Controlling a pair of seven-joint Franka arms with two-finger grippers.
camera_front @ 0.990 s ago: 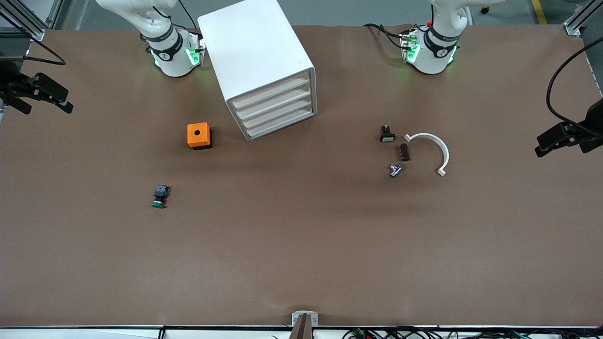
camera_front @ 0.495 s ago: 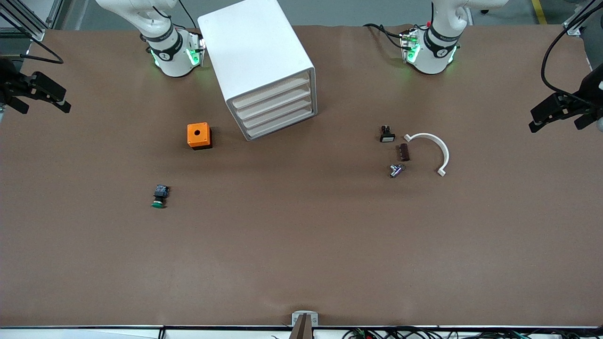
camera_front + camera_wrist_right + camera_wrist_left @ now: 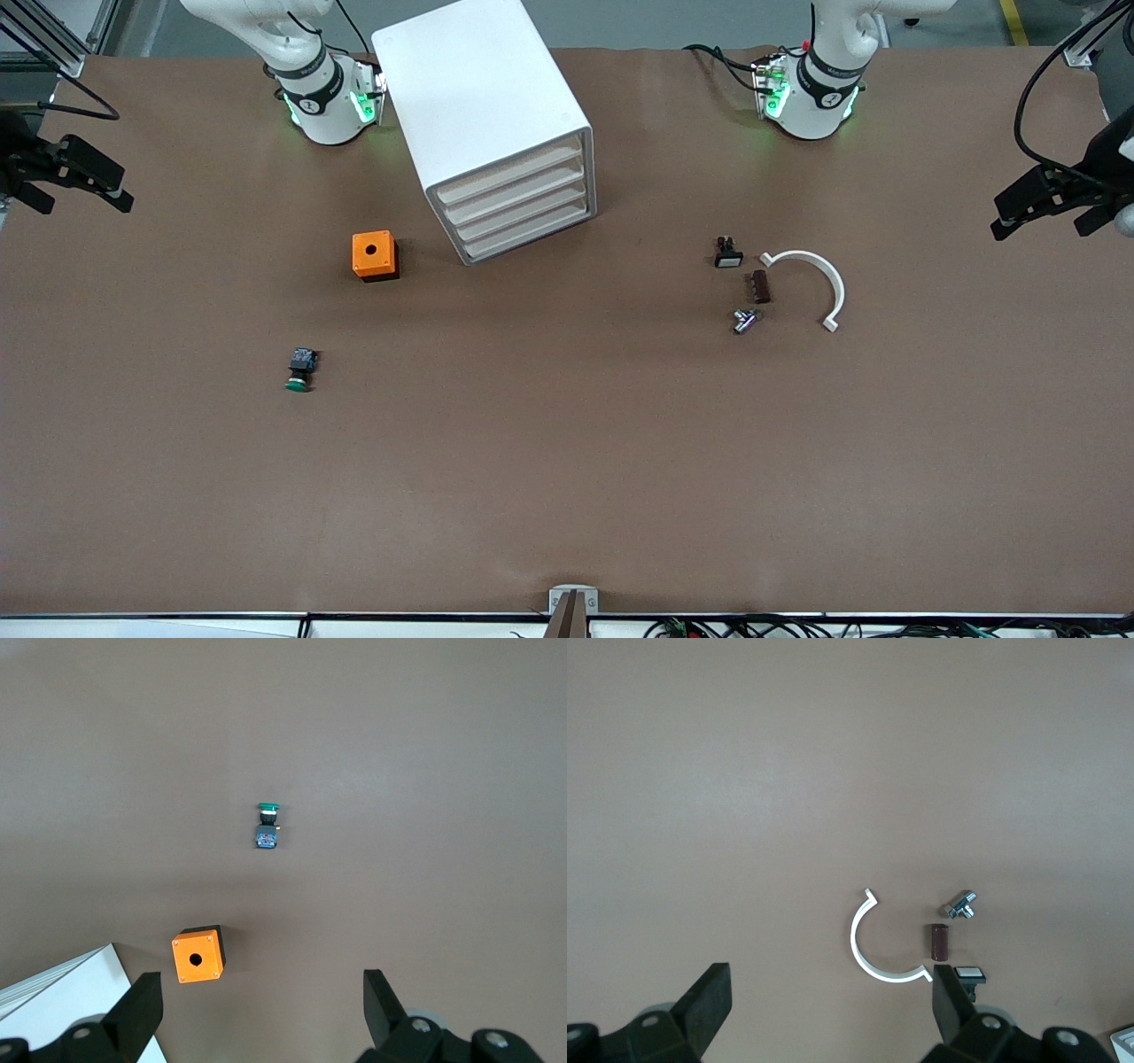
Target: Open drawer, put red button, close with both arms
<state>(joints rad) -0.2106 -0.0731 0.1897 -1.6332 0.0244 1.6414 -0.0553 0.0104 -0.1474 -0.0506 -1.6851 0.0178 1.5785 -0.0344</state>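
Observation:
The white drawer cabinet [image 3: 496,115] stands between the two arm bases, and its several drawers [image 3: 518,208] are all shut. No red-capped button shows in any view. A green-capped switch [image 3: 300,369] lies toward the right arm's end and also shows in the right wrist view [image 3: 267,826]. My left gripper [image 3: 1045,208] hangs open and empty over the table edge at the left arm's end, and the left wrist view shows it too [image 3: 828,992]. My right gripper [image 3: 75,182] hangs open and empty over the right arm's end, seen also in the right wrist view [image 3: 261,997].
An orange box with a hole [image 3: 374,255] sits beside the cabinet. Toward the left arm's end lie a white arc [image 3: 819,275], a brown piece [image 3: 760,286], a metal piece [image 3: 744,320] and a black-and-white switch [image 3: 727,252].
My left gripper has drifted a little toward the bases' edge of the table. The right gripper has barely shifted. Nothing on the table has moved.

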